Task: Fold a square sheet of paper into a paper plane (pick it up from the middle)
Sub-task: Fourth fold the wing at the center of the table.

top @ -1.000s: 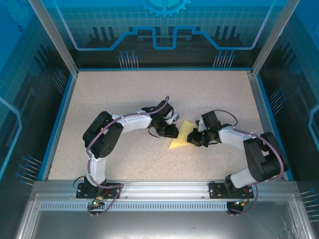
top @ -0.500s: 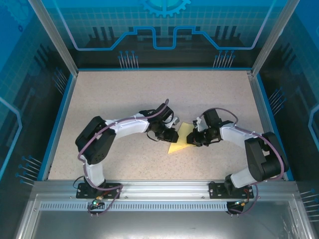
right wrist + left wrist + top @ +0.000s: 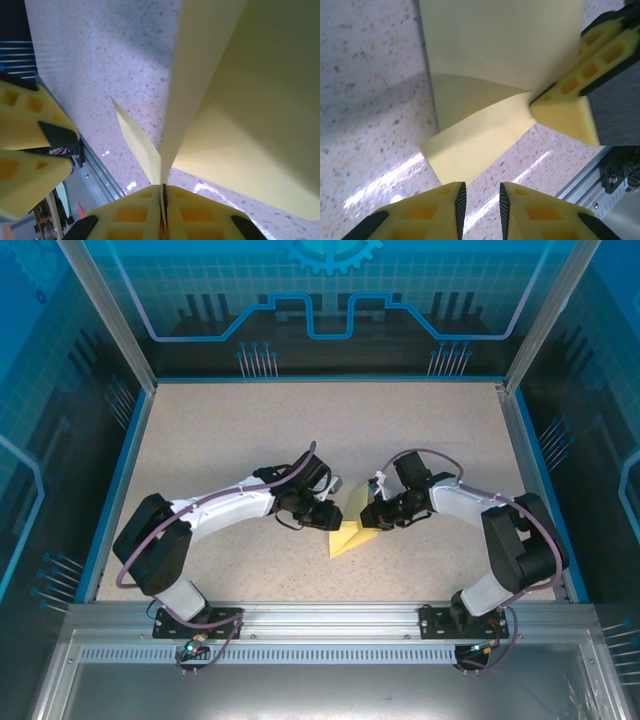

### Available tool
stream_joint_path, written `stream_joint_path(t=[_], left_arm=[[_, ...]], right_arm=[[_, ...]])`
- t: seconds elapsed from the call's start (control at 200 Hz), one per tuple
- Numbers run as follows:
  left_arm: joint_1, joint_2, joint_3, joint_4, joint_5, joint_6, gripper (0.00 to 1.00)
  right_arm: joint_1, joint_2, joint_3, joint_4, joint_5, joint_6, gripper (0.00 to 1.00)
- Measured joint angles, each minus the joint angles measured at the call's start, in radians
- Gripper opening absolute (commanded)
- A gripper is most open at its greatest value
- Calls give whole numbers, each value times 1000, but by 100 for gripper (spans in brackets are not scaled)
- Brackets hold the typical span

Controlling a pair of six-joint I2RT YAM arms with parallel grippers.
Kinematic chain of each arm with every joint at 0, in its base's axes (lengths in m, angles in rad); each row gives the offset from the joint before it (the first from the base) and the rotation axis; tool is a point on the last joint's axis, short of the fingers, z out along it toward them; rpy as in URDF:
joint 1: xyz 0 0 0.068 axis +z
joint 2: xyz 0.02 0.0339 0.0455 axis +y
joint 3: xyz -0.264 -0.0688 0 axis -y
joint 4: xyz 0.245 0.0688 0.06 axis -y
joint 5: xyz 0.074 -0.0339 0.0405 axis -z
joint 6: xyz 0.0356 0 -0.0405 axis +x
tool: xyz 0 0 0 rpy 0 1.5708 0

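From the overhead camera I have both arms reaching in toward the middle of the speckled surface (image 3: 250, 440), and the pale-yellow sheet of paper (image 3: 350, 530) sits between them, a little nearer than centre. It is partly folded: one pointed corner lies flat on the surface toward the near left, and the rest lifts up between the two tools. The right end effector (image 3: 375, 518) comes in from the right and is clenched on the sheet. On its own wrist camera the two yellow pads (image 3: 135, 215) are pressed together with the paper pinched in the seam at the right end effector (image 3: 164, 189). From there a narrow flap fans out to the left, and a broad panel of the sheet of paper (image 3: 240, 100) spreads to the right. The left end effector (image 3: 330, 517) sits just beside the sheet's left edge. On the left wrist camera its fingertips (image 3: 445, 205) stand a narrow gap apart at the left end effector (image 3: 479, 189) with nothing between them, so it is released. A corner of the sheet of paper (image 3: 500, 50) lies on the surface just ahead of those tips. That view also shows the right end effector (image 3: 542, 102) biting the paper's edge at the upper right. The right wrist camera catches the left end effector (image 3: 67, 150) hovering close by at the left.
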Motion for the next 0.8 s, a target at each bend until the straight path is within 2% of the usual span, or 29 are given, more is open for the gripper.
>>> stream_joint_path(t=[0.16, 0.365, 0.8], left_arm=[[0, -71, -28, -15, -6, -19, 28], [-6, -103, -41, -14, -5, -40, 27], [-51, 26, -41, 20, 34, -34, 25]], right_arm=[[40, 19, 49, -35, -30, -47, 9], [39, 76, 63, -84, -39, -104, 10], [11, 96, 63, -102, -12, -125, 12]])
